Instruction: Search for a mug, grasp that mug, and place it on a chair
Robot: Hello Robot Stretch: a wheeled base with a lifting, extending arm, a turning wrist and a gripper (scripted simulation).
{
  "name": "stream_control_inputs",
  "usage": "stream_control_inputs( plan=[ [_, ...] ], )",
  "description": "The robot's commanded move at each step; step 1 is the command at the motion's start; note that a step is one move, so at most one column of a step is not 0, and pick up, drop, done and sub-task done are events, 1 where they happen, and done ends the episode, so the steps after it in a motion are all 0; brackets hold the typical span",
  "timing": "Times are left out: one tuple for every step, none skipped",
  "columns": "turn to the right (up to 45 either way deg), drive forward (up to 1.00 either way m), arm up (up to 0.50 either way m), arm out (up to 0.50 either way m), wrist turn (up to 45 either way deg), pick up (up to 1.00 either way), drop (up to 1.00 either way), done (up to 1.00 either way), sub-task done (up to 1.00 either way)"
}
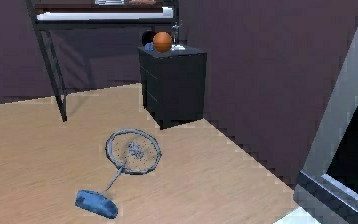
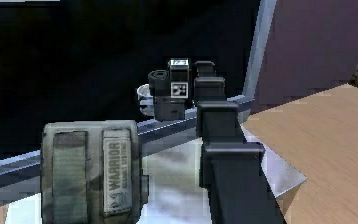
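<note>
No mug is in view, the pale rounded shape at the gripper point(image 2: 155, 90) being part of it; finger state and any hold cannot be told.

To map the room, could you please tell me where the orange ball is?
In the forward view's upper middle, the orange ball sits on the dark cabinet, just right of the black-framed desk.

Dark, stepped square arm point(image 2: 230, 165) bears black-marked white squares point(image 2: 178, 80) beside a dark claw point(image 2: 155, 93).
</note>
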Motion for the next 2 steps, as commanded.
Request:
stream_control_inputs(
  plan=[
    [0.0,0.00,0.00,0.00,-45.0,0.00,0.00,0.00,0.00],
    [0.0,0.00,0.00,0.00,-45.0,0.00,0.00,0.00,0.00]
  ],
)
